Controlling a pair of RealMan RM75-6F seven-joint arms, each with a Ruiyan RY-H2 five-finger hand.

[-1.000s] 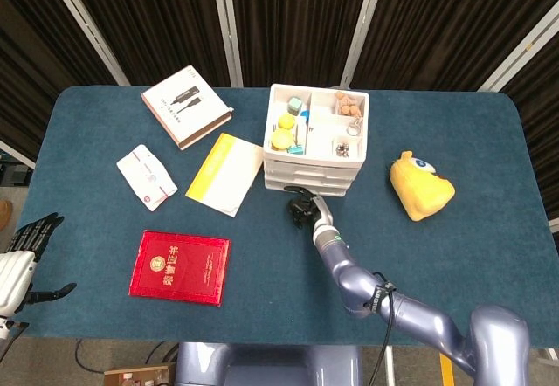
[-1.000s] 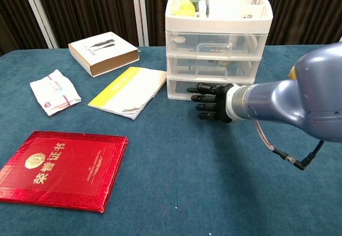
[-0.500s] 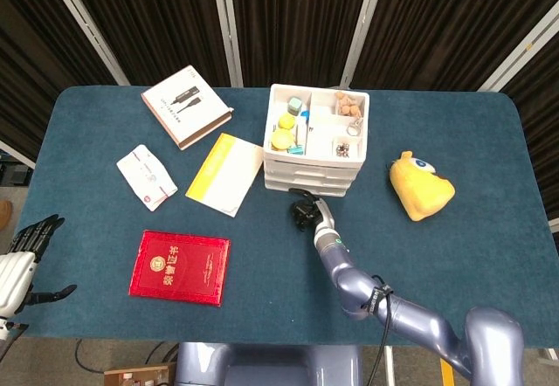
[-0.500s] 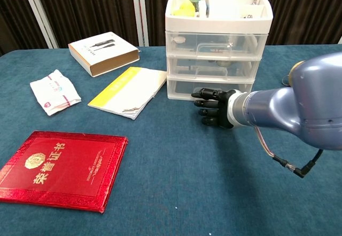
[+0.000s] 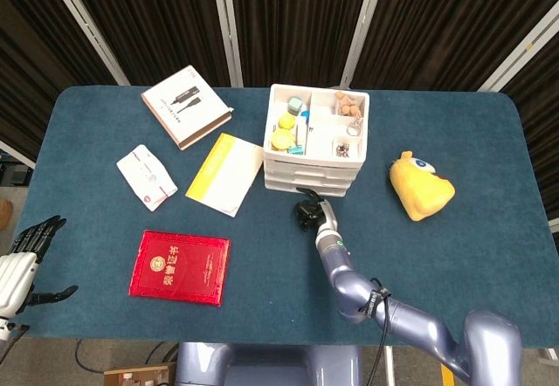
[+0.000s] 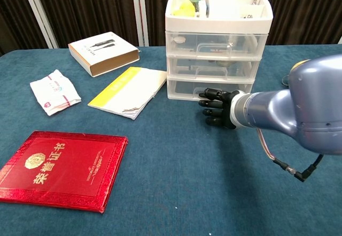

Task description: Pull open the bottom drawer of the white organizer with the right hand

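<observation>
The white organizer (image 5: 307, 179) stands mid-table with three clear drawers and a top tray of small items. Its bottom drawer (image 6: 184, 89) looks pushed in, flush with the two above. My right hand (image 6: 217, 108) hovers low over the cloth just in front of that drawer, near its middle. Its dark fingers (image 6: 209, 93) stretch out to the left and hold nothing. I cannot tell whether they touch the drawer front. In the head view the right hand (image 5: 307, 213) sits just below the organizer. My left hand (image 5: 24, 253) hangs off the table's near-left corner, fingers spread, empty.
A yellow plush toy (image 5: 421, 185) lies right of the organizer. To its left are a yellow-and-white booklet (image 5: 225, 173), a white packet (image 5: 146, 176) and a boxed item (image 5: 186, 106). A red certificate folder (image 5: 180, 266) lies near the front edge.
My right hand has drifted slightly right and a little lower in front of the bottom drawer. The drawer has not moved, and the left hand stays put.
</observation>
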